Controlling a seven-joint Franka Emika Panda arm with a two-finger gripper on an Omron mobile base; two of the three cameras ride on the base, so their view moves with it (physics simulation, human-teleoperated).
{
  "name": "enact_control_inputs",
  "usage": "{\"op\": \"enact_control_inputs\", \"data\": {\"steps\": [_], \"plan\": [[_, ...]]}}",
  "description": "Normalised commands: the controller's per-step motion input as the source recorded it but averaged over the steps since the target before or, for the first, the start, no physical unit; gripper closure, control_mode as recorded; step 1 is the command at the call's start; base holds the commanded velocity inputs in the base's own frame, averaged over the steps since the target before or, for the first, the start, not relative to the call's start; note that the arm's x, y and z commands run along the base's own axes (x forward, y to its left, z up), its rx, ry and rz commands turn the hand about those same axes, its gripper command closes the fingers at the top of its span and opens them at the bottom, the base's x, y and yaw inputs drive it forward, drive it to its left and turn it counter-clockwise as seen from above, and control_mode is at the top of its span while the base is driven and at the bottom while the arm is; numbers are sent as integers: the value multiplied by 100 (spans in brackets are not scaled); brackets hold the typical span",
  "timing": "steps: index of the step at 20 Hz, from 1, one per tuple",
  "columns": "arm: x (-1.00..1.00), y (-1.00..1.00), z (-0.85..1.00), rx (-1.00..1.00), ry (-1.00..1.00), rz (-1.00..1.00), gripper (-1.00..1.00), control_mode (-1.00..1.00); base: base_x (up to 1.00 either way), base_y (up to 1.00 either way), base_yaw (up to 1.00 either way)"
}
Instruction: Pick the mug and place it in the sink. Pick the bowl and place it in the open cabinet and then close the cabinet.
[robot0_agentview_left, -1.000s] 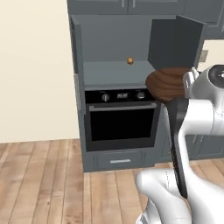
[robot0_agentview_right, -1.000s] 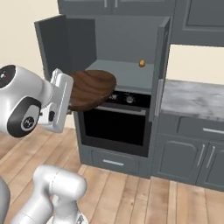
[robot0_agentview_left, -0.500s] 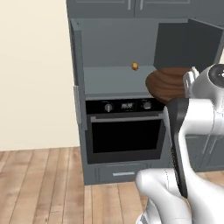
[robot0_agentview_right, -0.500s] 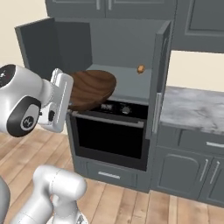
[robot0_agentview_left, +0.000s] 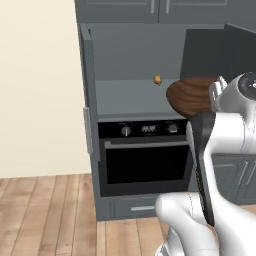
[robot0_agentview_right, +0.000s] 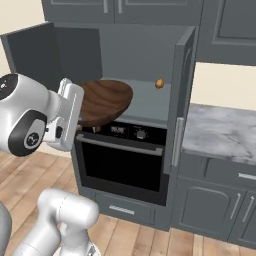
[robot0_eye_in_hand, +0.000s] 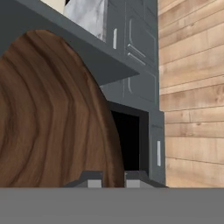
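The fingers (robot0_eye_in_hand: 109, 178) are clenched on the rim of the bowl (robot0_eye_in_hand: 52, 113), which fills the left of the hand view with its ringed brown grain. In the left base view the bowl (robot0_agentview_left: 192, 95) hangs tilted at the front right of the cabinet opening, and in the right base view the bowl (robot0_agentview_right: 104, 101) sits just ahead of the wrist, over the front edge of the shelf.

Compared with a second ago, the cabinet (robot0_agentview_right: 145, 55) and the oven (robot0_agentview_left: 145, 160) beneath it loom larger and have slid sideways in both base views while the arm keeps the same pose. That reads as the base driving closer, not the bowl moving by itself. By my judgement the mug step is behind us and the carry is nearly over; what remains is to reach in, set the bowl down and shut the doors.

Inside, a small orange-brown ball (robot0_agentview_left: 157, 79) rests on the shelf near the back, well apart from the bowl. The left door (robot0_agentview_left: 88, 95) stands edge-on, and the right door (robot0_agentview_right: 183, 95) juts out beside the marble desk (robot0_agentview_right: 225, 131). That right door stands near the bowl's path, so the approach likely wants care.
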Motion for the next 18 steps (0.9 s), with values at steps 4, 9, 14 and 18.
{"op": "enact_control_inputs", "data": {"steps": [4,9,14,18], "plan": [[0,0,0,0,0,0,100,100,9,-11,1],[0,0,0,0,0,0,100,100,45,0,0],[0,0,0,0,0,0,100,100,76,-1,0],[0,0,0,0,0,0,100,100,48,1,0]]}}
